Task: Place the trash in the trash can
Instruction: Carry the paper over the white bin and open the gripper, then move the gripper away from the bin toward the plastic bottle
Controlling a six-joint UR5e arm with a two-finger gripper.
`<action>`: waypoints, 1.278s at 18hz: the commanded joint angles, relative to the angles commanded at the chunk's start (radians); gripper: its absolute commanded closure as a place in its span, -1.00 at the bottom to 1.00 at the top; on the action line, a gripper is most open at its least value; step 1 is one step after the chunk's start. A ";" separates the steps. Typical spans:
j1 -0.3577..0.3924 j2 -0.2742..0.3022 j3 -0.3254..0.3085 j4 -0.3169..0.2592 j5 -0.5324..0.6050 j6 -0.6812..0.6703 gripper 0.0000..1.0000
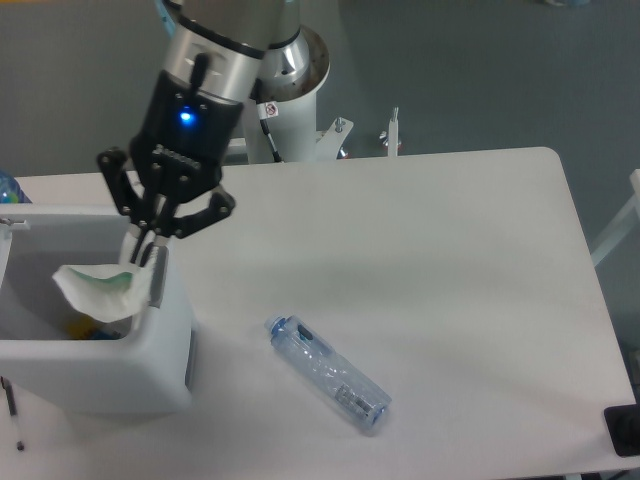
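My gripper [140, 258] hangs over the right side of the white trash can [120, 375] at the left of the table, shut on a white paper packet [98, 291] with a green edge. The packet dangles above the can's open mouth. The other piece of trash, a clear plastic bottle [327, 372] with a bluish cap, lies on its side on the table to the right of the can, well apart from the gripper.
Something small and yellow and blue [85, 328] lies at the bottom of the can. The robot's white base column [290, 110] stands behind the table's far edge. A dark object [624, 430] sits at the table's lower right corner.
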State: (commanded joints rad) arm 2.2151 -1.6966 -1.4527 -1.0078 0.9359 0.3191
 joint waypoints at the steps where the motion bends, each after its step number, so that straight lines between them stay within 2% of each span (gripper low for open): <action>1: -0.002 -0.003 -0.002 0.000 -0.011 -0.002 1.00; 4: -0.017 -0.009 -0.006 0.000 -0.014 0.003 1.00; 5: -0.025 -0.015 -0.006 0.002 -0.014 0.008 0.90; 6: -0.031 -0.021 -0.006 0.005 -0.014 0.011 0.68; 7: -0.031 -0.023 -0.006 0.005 -0.014 0.015 0.60; 9: -0.031 -0.026 -0.006 0.005 -0.014 0.035 0.13; 11: -0.031 -0.028 -0.005 0.006 -0.008 0.038 -0.51; 15: -0.026 -0.031 0.003 0.005 -0.003 0.037 -0.59; 17: 0.000 -0.041 0.024 0.015 -0.003 0.034 -0.59; 23: 0.080 -0.129 0.155 0.015 0.030 0.005 -0.65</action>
State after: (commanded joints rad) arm 2.2947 -1.8253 -1.2979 -0.9925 0.9664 0.3237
